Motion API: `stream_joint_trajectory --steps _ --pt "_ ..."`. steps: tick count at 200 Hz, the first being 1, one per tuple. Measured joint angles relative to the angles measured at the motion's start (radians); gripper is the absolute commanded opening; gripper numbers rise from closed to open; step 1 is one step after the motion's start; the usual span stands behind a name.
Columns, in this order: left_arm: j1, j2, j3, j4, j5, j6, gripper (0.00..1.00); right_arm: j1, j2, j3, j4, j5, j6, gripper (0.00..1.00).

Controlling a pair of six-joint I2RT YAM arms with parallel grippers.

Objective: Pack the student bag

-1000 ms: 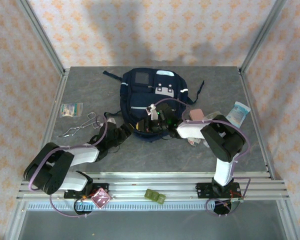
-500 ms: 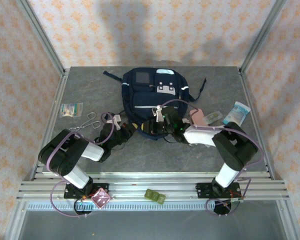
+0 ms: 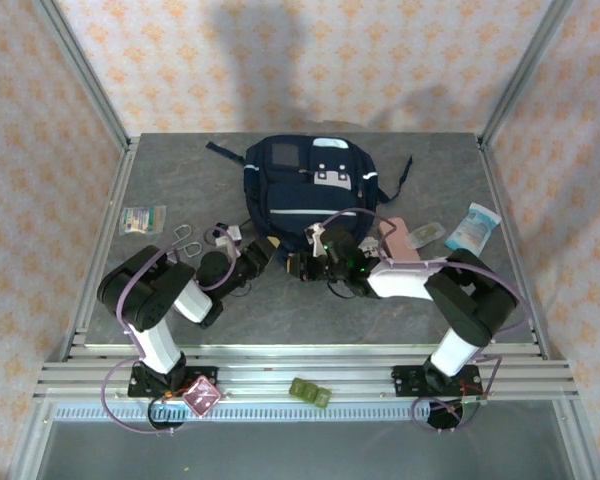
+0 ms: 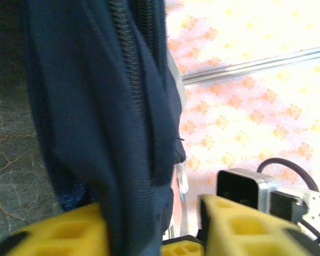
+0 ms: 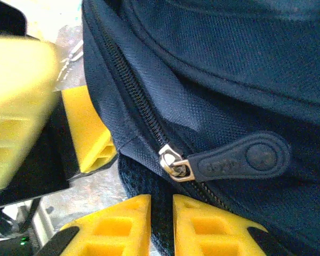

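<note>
Both at student bag (image 3: 300,190) | left gripper (image 4: 149,216) — jaws apart around fabric | right gripper (image 5: 161,213) — pinching fabric

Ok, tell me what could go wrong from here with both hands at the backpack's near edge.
1. The right hand pinches only a thin fold of the large navy-blue fabric backpack below its zipper, not the dark tab-shaped zipper pull; a tug may slip it free.
2. The left hand stands open around the zippered edge and might close on loose cloth only.
3. Both hands work close together and could collide.
</note>
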Motion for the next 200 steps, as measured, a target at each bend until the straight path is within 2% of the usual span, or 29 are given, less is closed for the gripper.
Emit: stream_joint_trajectory --steps 18,67,86,103,130,171,200 --pt "0.0 0.027 -0.009 0.024 0.0 -0.024 0.61 0.002 0.03 0.0 0.011 0.0 0.0 0.17" --pt "-0.011 0.042 0.009 -0.004 -0.006 -0.014 0.61 0.005 0.037 0.0 0.02 -0.012 -0.005 0.17" --pt "-0.015 0.071 0.046 -0.015 -0.005 -0.007 0.44 0.008 0.045 0.0 0.023 -0.011 -0.018 0.15" --pt "-0.015 0.125 0.071 -0.011 -0.006 -0.008 0.2 0.01 0.066 0.006 0.028 -0.008 -0.031 0.15" --pt "-0.013 0.222 0.086 0.043 -0.008 -0.056 0.0 0.023 0.088 0.018 0.027 0.01 -0.047 0.14" --pt "-0.007 0.232 0.084 0.074 0.004 -0.084 0.0 0.032 0.071 0.017 0.011 0.038 -0.062 0.16" --pt "0.006 0.134 0.068 0.069 0.053 -0.059 0.0 0.035 -0.036 0.013 -0.05 0.034 -0.076 0.23"
